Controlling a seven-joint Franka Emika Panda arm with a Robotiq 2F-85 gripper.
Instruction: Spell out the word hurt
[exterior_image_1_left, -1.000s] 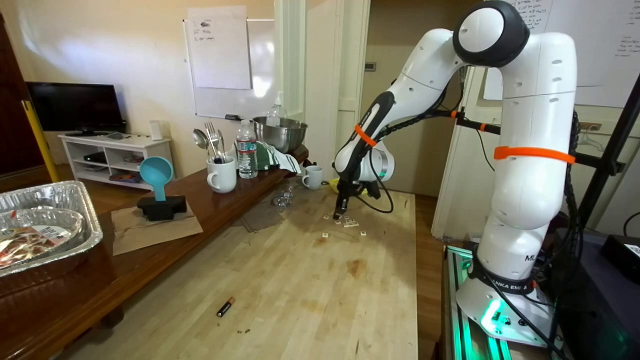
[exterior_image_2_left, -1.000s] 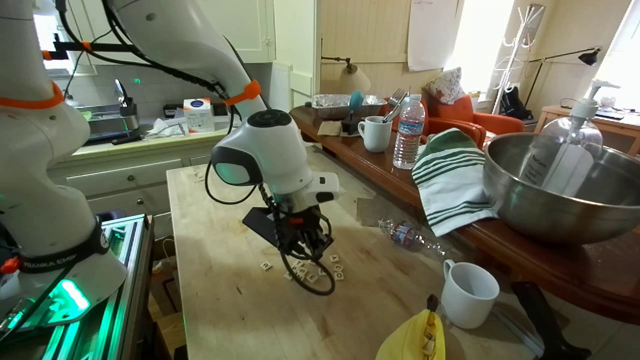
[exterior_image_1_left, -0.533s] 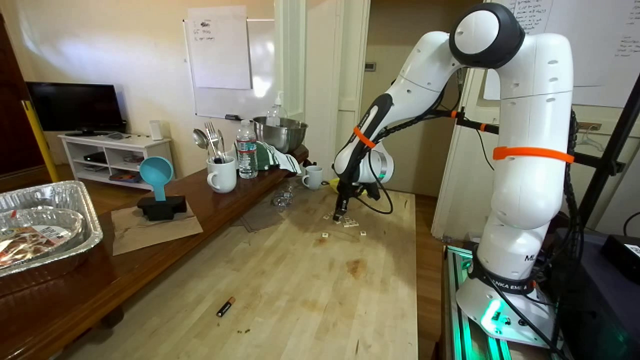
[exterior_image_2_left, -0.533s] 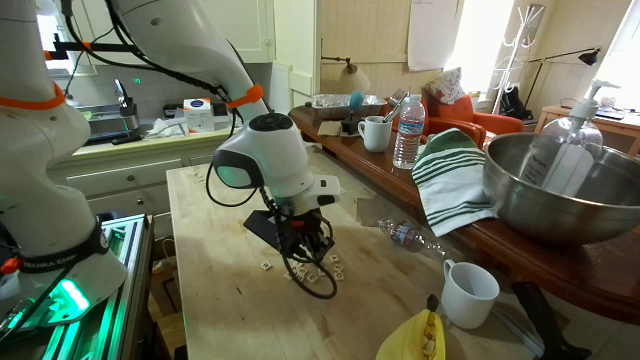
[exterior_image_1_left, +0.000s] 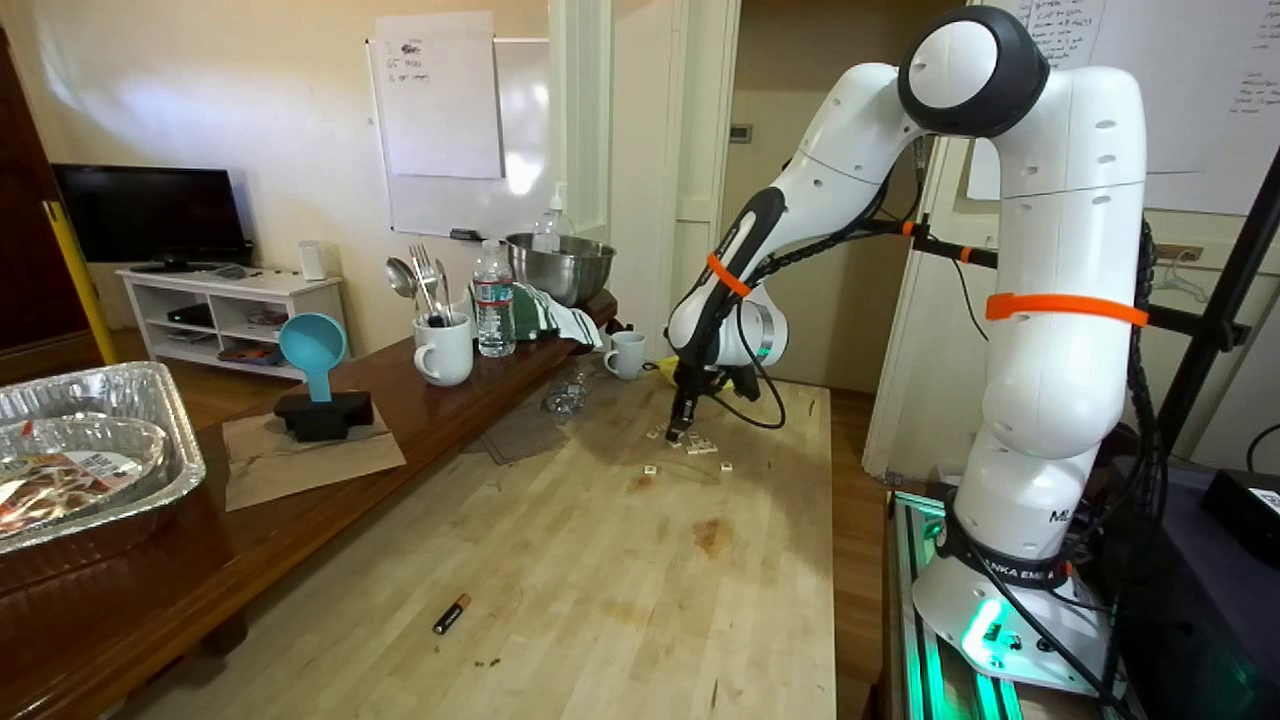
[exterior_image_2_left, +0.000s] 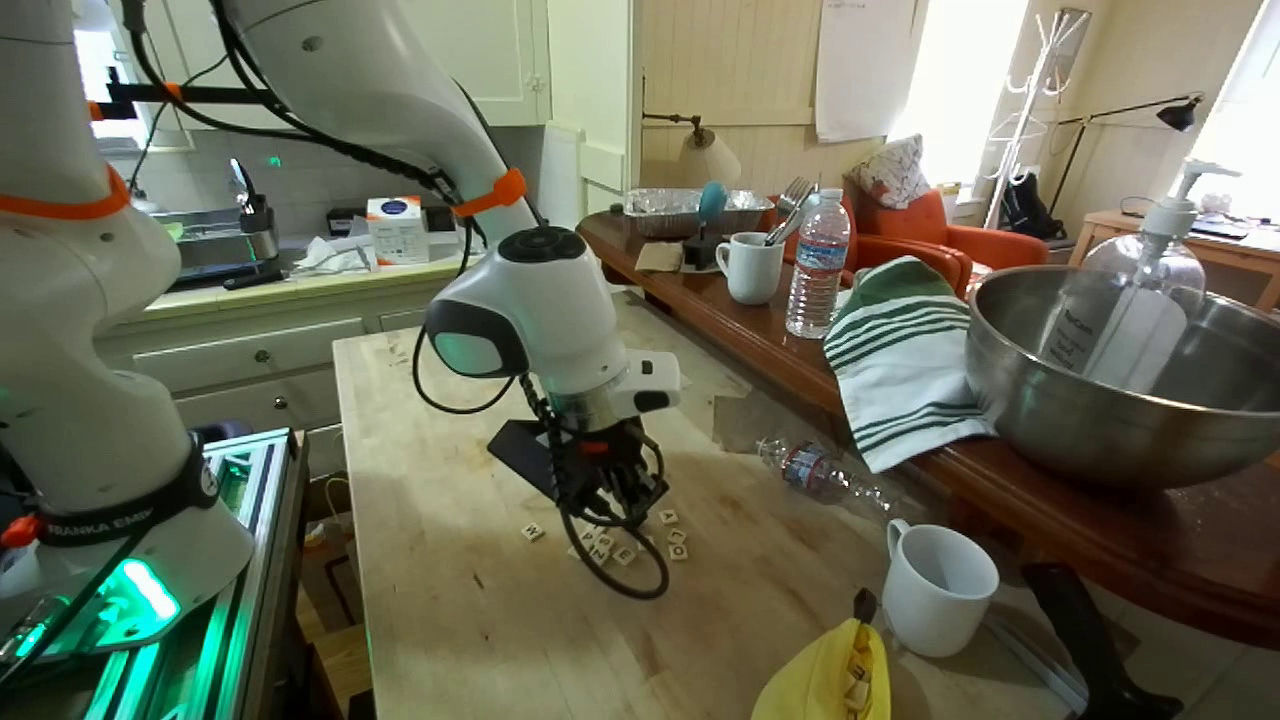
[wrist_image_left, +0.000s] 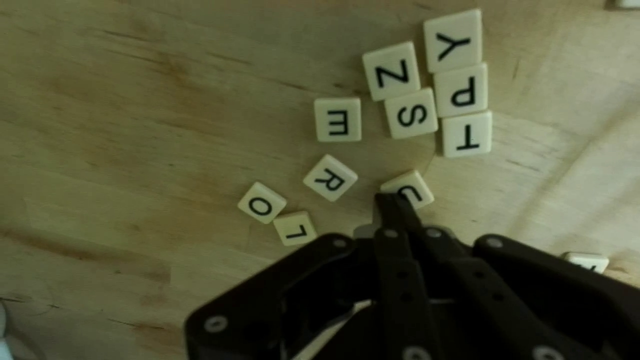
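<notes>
Presently, black two-fingered gripper (wrist_image_left: 398, 204): jaws pressed together; in wrist view tips partly mask square cream U tile (wrist_image_left: 413, 184), contact unclear; square cream R tile (wrist_image_left: 330, 178) near them.

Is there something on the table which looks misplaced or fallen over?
Yes: a plastic bottle lies on its side, though bottles normally stand. A loose battery lies well away from the letter tiles and seems unrelated to spelling.
</notes>
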